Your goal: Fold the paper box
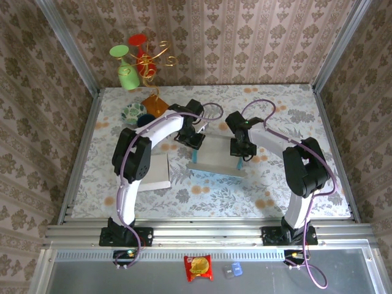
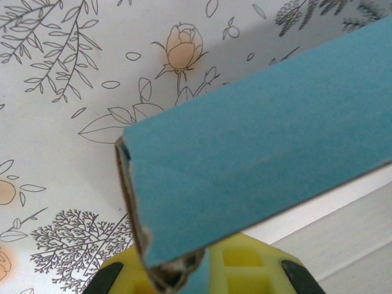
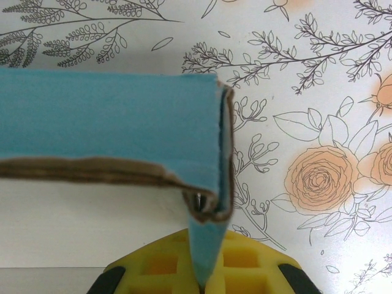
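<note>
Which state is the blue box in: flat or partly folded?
Partly folded: the box has creased, upturned blue walls, pinched by the left gripper and right gripper.

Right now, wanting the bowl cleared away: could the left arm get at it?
Likely not yet: the left pincer is shut on the box. The bowl sits close by on its left.
</note>
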You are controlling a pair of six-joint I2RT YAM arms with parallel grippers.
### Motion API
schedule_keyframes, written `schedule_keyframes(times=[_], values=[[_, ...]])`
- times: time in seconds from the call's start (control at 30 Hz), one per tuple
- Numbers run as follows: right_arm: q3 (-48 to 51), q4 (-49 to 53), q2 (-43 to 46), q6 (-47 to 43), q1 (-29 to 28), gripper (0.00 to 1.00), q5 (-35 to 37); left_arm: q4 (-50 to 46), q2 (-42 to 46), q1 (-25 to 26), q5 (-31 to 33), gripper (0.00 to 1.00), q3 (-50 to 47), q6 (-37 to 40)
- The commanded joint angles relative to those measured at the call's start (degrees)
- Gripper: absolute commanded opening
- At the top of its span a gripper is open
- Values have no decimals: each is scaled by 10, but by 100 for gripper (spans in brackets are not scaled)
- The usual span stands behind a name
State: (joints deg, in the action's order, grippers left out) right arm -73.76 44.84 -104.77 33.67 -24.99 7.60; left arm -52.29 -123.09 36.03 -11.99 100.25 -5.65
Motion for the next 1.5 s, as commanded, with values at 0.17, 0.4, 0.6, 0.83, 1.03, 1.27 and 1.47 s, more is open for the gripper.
schedule_keyframes(times=[0.17, 0.4, 0.6, 0.83, 1.03, 1.27, 1.47], values=[[6, -14, -32, 28, -5, 0, -7, -32, -25, 11, 60, 6, 17, -41], [-3, -5, -42, 41, -8, 0, -10, -118, -58, 29, 157, 3, 75, -126], [-8, -2, -45, 53, -13, 0, -13, -131, -63, 46, 202, 0, 76, -153], [14, -17, -25, 55, -15, 0, -8, -66, -13, 37, 148, 17, 39, -144], [41, -37, 6, 51, -17, 0, -2, 8, 63, 11, 62, 30, -42, -159], [48, -42, 13, 54, -23, 0, -1, 68, 94, -2, 13, 31, -103, -155], [44, -37, 11, 59, -29, 0, 5, 84, 88, -3, 28, 18, -109, -150]])
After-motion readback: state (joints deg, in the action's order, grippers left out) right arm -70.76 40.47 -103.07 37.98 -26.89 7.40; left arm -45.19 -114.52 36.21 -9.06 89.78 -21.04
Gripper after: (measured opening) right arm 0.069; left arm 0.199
